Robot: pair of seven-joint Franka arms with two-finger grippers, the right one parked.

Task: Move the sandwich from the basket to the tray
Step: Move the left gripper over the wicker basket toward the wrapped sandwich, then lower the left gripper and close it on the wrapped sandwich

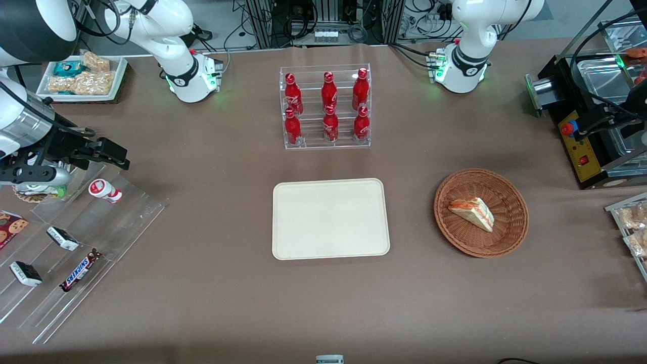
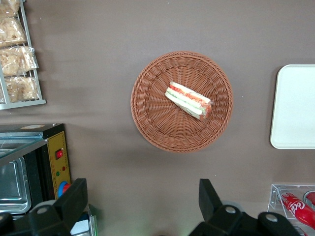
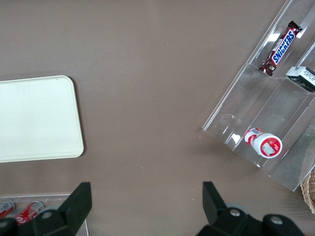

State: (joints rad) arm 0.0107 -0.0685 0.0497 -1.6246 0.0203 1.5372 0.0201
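The sandwich [image 1: 472, 212], a white bread wedge with red-orange and green layers, lies in the round wicker basket [image 1: 511, 236] toward the working arm's end of the table. The cream tray [image 1: 331, 218] lies flat and bare beside the basket, at the table's middle. My left gripper [image 1: 606, 124] hangs high above the table, open and empty, farther from the front camera than the basket and near the black appliance. In the left wrist view the gripper [image 2: 142, 201] is wide open, with the sandwich [image 2: 189, 100] in the basket [image 2: 152, 118] below and the tray's edge [image 2: 295, 105] beside it.
A clear rack of red cola bottles [image 1: 326, 108] stands farther from the front camera than the tray. A black appliance [image 1: 586, 146] and a wire rack of wrapped snacks [image 1: 632, 227] sit at the working arm's end. An acrylic stand with snack bars [image 1: 76, 253] is at the parked arm's end.
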